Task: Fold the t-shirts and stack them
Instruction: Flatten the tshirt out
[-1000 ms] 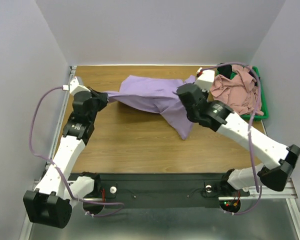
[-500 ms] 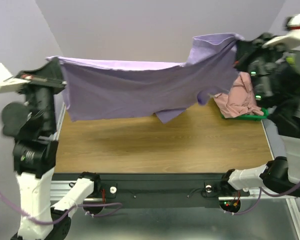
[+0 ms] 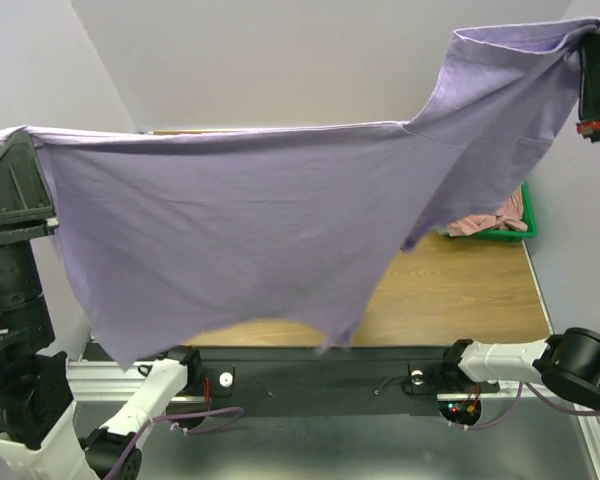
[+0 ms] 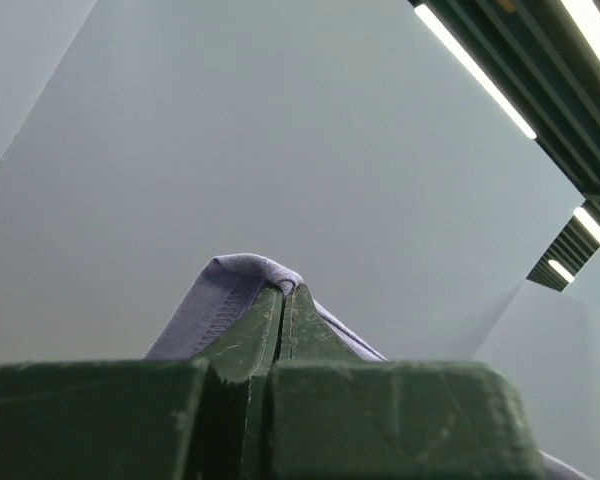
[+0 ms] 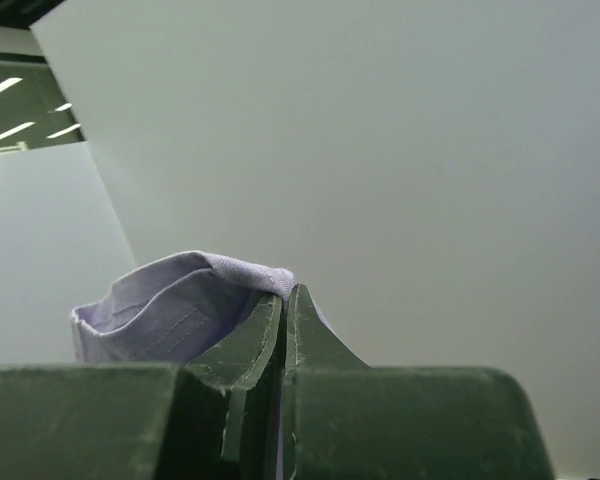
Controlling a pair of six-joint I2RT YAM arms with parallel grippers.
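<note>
Purple shirt hangs in the air above the worktop, stretched wide between both arms, its lower edge drooping to a point over the worktop's near side. Left pincer is pressed together on a fold of stitched hem; right pincer likewise pinches a bunched purple edge. Step in hand, as I read it: spread the shirt out and lay it flat for folding. To do that well, hold the two pinched corners level and taut, let the hanging edge meet the worktop first, then draw the rest down after it so no crease gets trapped beneath. The right corner rides higher than the left and wants levelling before the descent. Both arms reach high, wrists tipped up toward the ceiling, the left at the worktop's left side, the right above its far right corner. Pink shirt lies heaped in the green bin at the worktop's far right, untouched.
</note>
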